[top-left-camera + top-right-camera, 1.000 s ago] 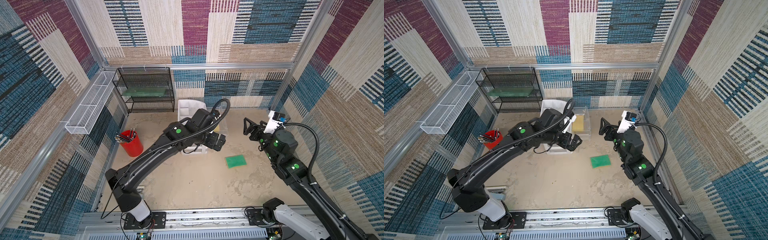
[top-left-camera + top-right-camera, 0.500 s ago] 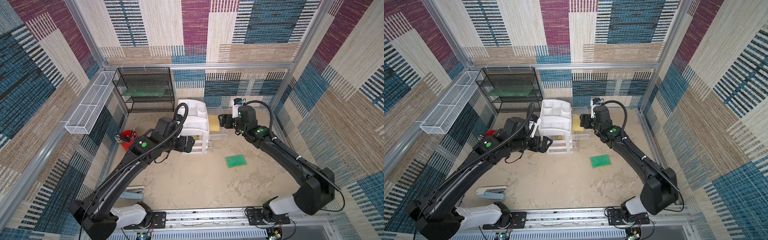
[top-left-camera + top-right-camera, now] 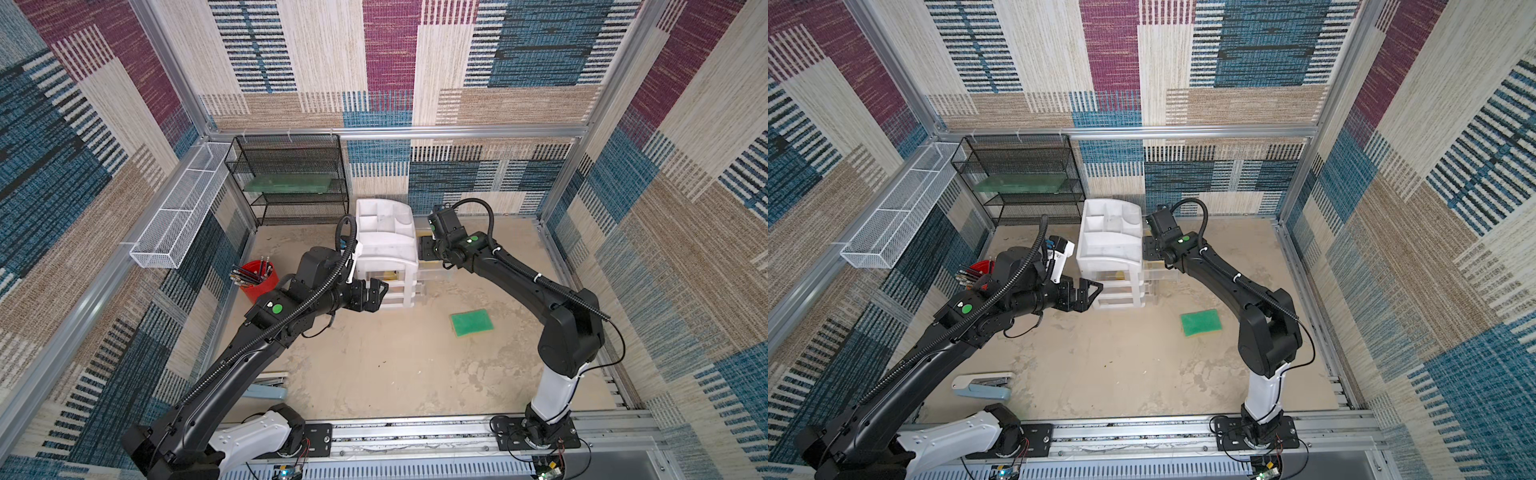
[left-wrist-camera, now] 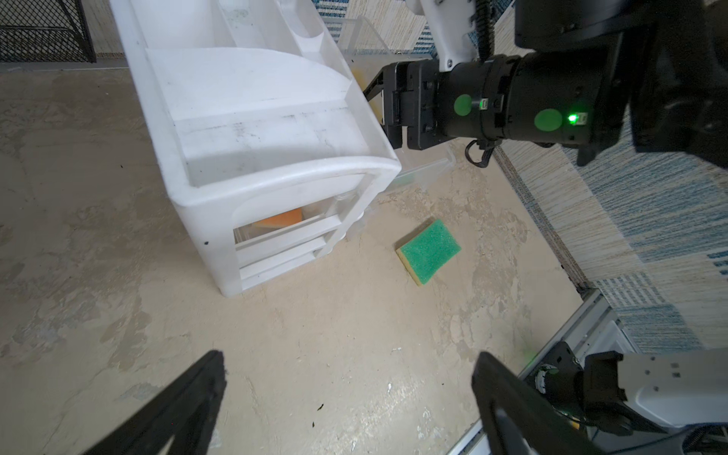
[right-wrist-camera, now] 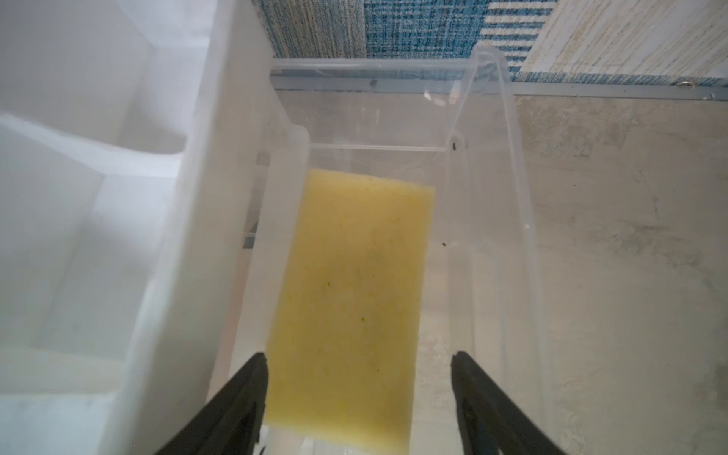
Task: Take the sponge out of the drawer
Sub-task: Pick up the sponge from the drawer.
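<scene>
Woven patchwork panels of blue, maroon and beige enclosed a scuffed beige tabletop (image 3: 374,365). At about 12 o'clock from its centre a white drawer chest (image 3: 386,245) was set, and one clear drawer (image 5: 488,197) was drawn out of it toward 3 o'clock, presumably so that the contents could be reached from above. Inside that drawer, flat on the floor and nearer the chest side, a yellow sponge (image 5: 354,295) was seen. It was a plain rectangle with a faintly speckled foam face turned up, and it was judged soft enough to give under a pinch. The right gripper (image 5: 358,356) was hung over the drawer with its jaws partly apart, one at each long edge of the sponge. A gap was left at one edge, so nothing was yet gripped. The left gripper (image 4: 348,354) was held at 7 o'clock of the chest, spread to its widest and empty, probably kept there out of the way. A green-faced sponge (image 3: 471,323) was lying on the tabletop at 4 o'clock of the chest, well apart from it.
</scene>
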You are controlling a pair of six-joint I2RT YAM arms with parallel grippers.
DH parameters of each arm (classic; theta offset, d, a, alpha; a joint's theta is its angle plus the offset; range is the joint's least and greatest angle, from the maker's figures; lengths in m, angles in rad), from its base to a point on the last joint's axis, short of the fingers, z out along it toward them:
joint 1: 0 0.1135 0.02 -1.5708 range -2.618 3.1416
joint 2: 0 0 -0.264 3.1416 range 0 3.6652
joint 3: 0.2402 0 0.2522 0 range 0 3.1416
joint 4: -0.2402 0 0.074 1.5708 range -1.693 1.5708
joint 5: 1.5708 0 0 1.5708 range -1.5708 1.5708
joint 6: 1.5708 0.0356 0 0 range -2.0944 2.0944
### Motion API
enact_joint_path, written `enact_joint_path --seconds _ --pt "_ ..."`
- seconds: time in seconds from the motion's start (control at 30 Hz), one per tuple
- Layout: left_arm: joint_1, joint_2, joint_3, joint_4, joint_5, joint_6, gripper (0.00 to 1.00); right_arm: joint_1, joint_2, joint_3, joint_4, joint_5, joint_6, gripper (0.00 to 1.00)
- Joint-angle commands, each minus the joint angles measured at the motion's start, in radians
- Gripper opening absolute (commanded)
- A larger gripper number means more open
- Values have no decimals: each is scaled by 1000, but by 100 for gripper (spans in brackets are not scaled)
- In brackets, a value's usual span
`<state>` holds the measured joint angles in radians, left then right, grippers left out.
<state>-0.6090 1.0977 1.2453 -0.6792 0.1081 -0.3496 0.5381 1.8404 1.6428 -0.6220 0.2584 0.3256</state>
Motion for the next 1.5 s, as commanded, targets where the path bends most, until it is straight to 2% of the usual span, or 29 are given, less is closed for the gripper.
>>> enact_joint_path --seconds 0.0,0.43,0.53,0.7,0.87,1.07,1.23,1.37,1.47 --pt "0 -5 -4 36 18 -40 100 0 17 20 -48 54 38 73" --pt "0 10 -10 46 27 -36 100 -9 151 114 -76 -20 43 62" --pt "0 7 -9 46 24 -35 100 -9 164 114 -69 -41 42 50" --pt "0 5 -10 46 24 -33 100 -12 167 100 -45 -67 54 17" --pt "1 5 -13 49 26 -33 100 -12 109 71 -8 -50 40 2" --pt "2 9 -14 50 29 -34 99 -15 -7 52 16 20 25 0" --pt "2 8 -14 52 31 -30 99 -9 -141 -12 70 16 -7 0" --pt "2 11 -1 53 91 -8 99 12 -238 -54 63 10 -88 0" --pt "12 10 12 52 161 17 99 82 -345 -139 105 7 -199 0"
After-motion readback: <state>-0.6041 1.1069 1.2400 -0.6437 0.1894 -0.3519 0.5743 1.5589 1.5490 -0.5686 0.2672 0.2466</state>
